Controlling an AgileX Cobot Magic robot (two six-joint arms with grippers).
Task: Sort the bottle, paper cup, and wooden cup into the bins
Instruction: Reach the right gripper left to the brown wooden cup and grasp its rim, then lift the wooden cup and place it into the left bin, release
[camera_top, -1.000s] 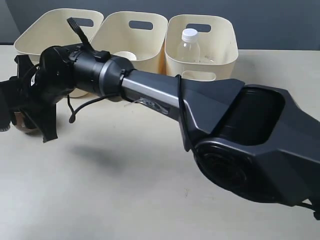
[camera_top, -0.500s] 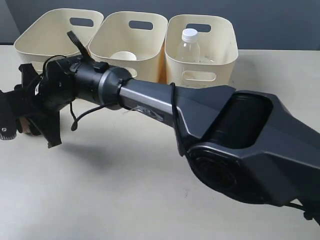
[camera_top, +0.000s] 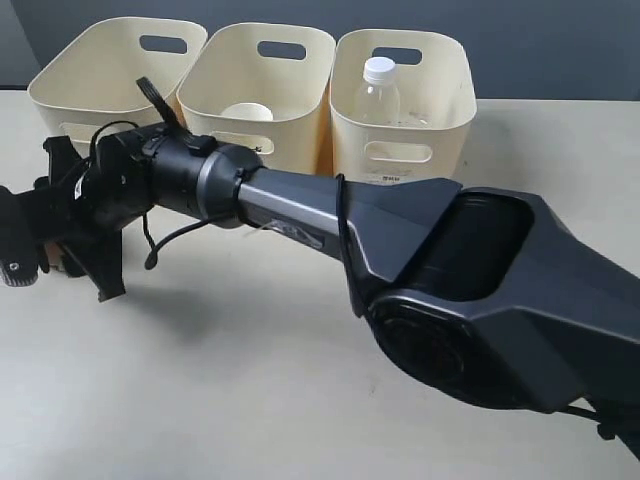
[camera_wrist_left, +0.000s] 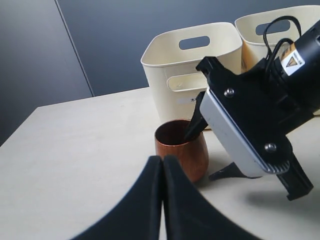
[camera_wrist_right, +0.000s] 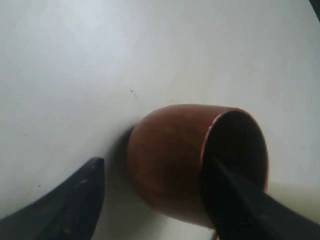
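Note:
The wooden cup (camera_wrist_left: 182, 150) stands upright on the table in front of the left bin (camera_wrist_left: 170, 65). My right gripper (camera_wrist_right: 152, 162) is open, with one finger (camera_wrist_right: 235, 200) inside the wooden cup (camera_wrist_right: 167, 160) and the other finger (camera_wrist_right: 65, 205) outside, apart from its wall. In the exterior view the right gripper (camera_top: 85, 255) hides most of the cup. My left gripper (camera_wrist_left: 162, 165) is shut on nothing, well away from the cup. The bottle (camera_top: 378, 95) stands in the right bin (camera_top: 440, 100). The paper cup (camera_top: 247, 112) sits in the middle bin (camera_top: 300, 85).
The right arm (camera_top: 450, 270) stretches across the table from the right to the far left. The right gripper's body (camera_top: 15, 240) is at the left edge. The left bin (camera_top: 90, 70) shows nothing inside.
My right gripper has sunk lower over the wooden cup and shifted slightly right. The cup, partly visible in the exterior view before, is now mostly hidden behind it.

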